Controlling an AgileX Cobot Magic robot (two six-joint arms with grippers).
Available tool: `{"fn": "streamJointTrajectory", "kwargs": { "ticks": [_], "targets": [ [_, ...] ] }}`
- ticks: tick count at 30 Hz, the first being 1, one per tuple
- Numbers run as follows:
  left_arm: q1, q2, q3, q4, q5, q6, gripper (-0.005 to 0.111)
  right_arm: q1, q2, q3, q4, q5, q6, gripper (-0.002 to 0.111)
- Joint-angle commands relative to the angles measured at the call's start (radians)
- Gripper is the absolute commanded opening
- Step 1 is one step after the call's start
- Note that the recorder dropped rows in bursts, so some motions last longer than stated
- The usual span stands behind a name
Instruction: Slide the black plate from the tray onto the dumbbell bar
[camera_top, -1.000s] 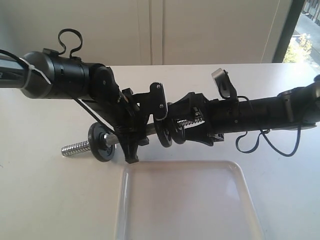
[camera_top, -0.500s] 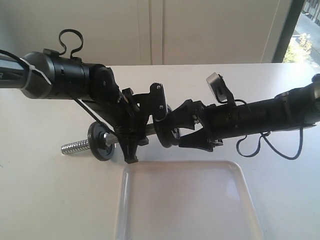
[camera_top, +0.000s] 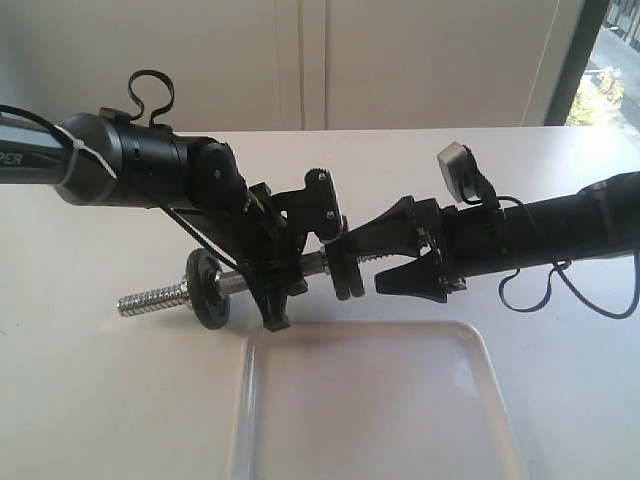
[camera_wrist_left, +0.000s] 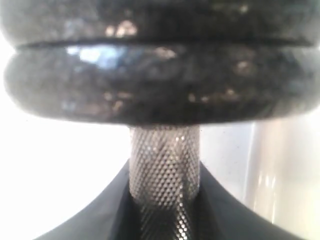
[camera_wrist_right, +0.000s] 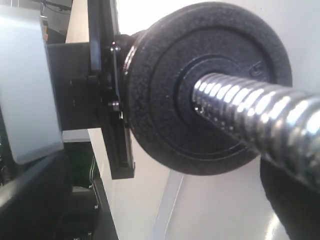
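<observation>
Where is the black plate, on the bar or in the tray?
On the bar: the black plate encircles the dumbbell bar, threads poking through.

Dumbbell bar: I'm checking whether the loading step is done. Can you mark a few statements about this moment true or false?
1. The black plate is threaded onto the dumbbell bar. True.
2. A plate lies in the tray. False: nothing shows in the visible part of the white tray.
3. The right gripper is clamped on the black plate. False: its jaws stand open, one on each side of the bar's end next to the plate.
4. The left gripper grips the bar along its middle. True.
5. The black plate is the only disc on the bar. False: a second black disc sits near the other threaded end.
</observation>
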Motion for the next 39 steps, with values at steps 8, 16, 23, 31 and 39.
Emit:
{"fn": "streamJointTrajectory", "kwargs": {
  "ticks": [8, 16, 23, 31, 39],
  "targets": [
    [-0.005, -0.048, -0.032, -0.055, -0.097, -0.011, 0.0, -0.006, -0.008, 0.0, -0.094, 0.013, 0.043, 0.071],
    [-0.005, -0.048, -0.032, -0.055, -0.085, -0.011, 0.0, -0.006, -0.008, 0.0, -0.09, 0.013, 0.051, 0.015],
    [-0.005, -0.017, -0.032, -0.055, -0.065, -0.011, 0.0, -0.006, -0.008, 0.0, -0.076, 0.013, 0.051, 0.0],
    [-0.005, 0.019, -0.032, -0.055, -0.05, -0.011, 0.0, -0.006, -0.045, 0.0, -0.051, 0.013, 0.032, 0.0],
    [-0.005, 0.019, -0.032, -0.055, -0.047, -0.011, 0.004, -0.006, -0.096, 0.0, -0.045, 0.013, 0.015, 0.0]
  ]
}}
